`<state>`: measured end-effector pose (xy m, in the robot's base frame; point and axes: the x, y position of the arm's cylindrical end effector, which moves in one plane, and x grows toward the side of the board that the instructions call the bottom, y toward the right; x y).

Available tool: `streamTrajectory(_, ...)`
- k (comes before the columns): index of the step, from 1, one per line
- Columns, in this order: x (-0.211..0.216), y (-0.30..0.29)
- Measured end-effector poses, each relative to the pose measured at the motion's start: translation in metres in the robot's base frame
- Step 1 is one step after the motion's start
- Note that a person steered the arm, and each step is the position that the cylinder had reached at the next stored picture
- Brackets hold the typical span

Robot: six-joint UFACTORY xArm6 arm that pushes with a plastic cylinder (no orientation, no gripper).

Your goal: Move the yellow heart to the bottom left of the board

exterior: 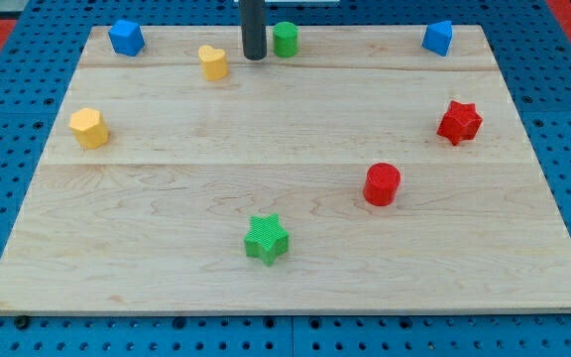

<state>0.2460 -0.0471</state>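
Observation:
The yellow heart [212,61] lies near the view's top, left of centre, on the wooden board [167,248]. My tip [255,57] rests on the board just to the right of the heart, a small gap apart from it. A green cylinder [285,39] stands close to the tip's right.
A blue block [125,38] sits at the top left and another blue block [438,38] at the top right. A yellow hexagon-like block [88,128] is at the left edge. A red star [459,122], a red cylinder [382,184] and a green star [266,239] lie lower down.

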Motion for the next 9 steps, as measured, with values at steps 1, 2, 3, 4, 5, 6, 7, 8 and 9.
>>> streamTrajectory(1,-0.004,-0.007)
streamTrajectory(2,-0.004,-0.018)
streamTrajectory(3,-0.004,-0.028)
streamTrajectory(4,-0.003,-0.039)
streamTrajectory(5,0.003,-0.05)
streamTrajectory(6,0.012,-0.052)
streamTrajectory(7,0.027,-0.055)
streamTrajectory(8,0.051,-0.063)
streamTrajectory(9,0.077,-0.073)
